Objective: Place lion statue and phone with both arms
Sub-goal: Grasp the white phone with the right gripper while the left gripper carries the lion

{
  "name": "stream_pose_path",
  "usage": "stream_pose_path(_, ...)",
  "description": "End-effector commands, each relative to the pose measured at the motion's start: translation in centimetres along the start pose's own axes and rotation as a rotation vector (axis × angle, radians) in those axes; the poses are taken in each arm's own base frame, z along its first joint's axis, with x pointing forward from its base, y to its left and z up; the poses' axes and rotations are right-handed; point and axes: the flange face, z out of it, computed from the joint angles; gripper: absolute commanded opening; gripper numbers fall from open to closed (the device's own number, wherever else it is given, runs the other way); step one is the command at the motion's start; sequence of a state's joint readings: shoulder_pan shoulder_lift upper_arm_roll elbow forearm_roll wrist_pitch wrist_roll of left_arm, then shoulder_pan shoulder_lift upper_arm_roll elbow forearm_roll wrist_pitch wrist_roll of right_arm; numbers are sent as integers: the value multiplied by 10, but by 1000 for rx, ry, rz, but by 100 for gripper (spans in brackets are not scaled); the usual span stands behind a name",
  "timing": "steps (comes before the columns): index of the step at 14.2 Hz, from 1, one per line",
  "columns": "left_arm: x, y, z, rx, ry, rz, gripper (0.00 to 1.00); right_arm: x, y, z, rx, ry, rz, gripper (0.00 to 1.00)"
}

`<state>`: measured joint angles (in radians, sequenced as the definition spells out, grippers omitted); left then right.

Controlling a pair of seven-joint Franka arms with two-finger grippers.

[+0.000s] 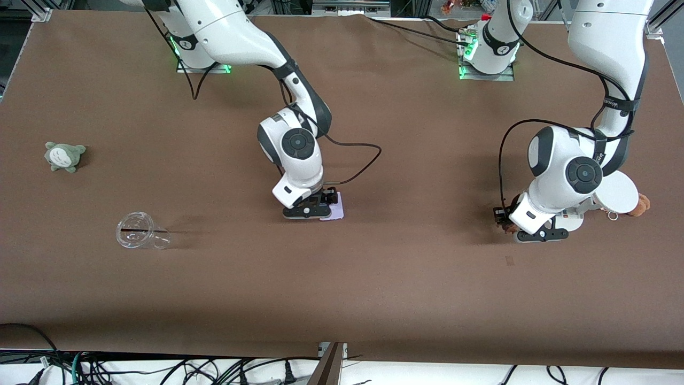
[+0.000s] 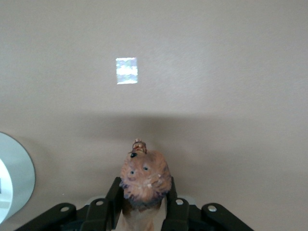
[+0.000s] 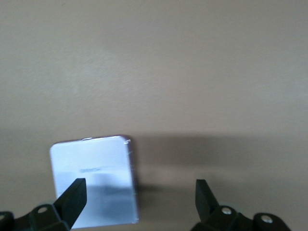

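The lion statue (image 2: 144,179) is an orange-brown figurine with a darker mane. It stands between the fingers of my left gripper (image 2: 143,204), which is shut on it low over the table. In the front view only a bit of the lion (image 1: 505,229) shows beside the left gripper (image 1: 517,231). The phone (image 3: 94,180), a pale lavender-white rectangle, lies flat on the table. My right gripper (image 3: 139,195) is open just above it, one finger over the phone and the other over bare table. In the front view the phone (image 1: 336,213) peeks out beside the right gripper (image 1: 320,207).
A white round-based stand (image 1: 615,192) and a tan plush (image 1: 641,203) sit close by the left arm's wrist. A grey-green plush (image 1: 64,156) and a clear plastic cup (image 1: 140,231) lie toward the right arm's end. A small pale mark (image 2: 126,70) is on the table.
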<state>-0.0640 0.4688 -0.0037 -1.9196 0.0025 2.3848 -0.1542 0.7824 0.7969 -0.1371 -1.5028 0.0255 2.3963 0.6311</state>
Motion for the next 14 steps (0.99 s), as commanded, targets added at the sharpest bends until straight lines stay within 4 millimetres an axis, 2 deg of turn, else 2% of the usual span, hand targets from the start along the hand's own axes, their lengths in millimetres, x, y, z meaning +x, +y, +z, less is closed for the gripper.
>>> stream_pose_path(1, -1, -6, 10, 4, 24, 31, 0, -1, -23, 4, 30, 15, 4, 100)
stream_pose_path(3, 4, -14, 18, -2, 58, 17, 0, 0, -32, 6, 38, 22, -2, 100)
stream_pose_path(6, 11, -15, 36, -11, 92, 10, 0, -9, -39, 14, 35, 12, -15, 100)
stream_pose_path(8, 23, -17, 34, -23, 117, -19, 0, -12, -38, 28, 27, 6, -25, 100)
stream_pose_path(14, 29, -7, 53, -108, 88, -124, 0, -17, -44, 41, 42, 32, -44, 100)
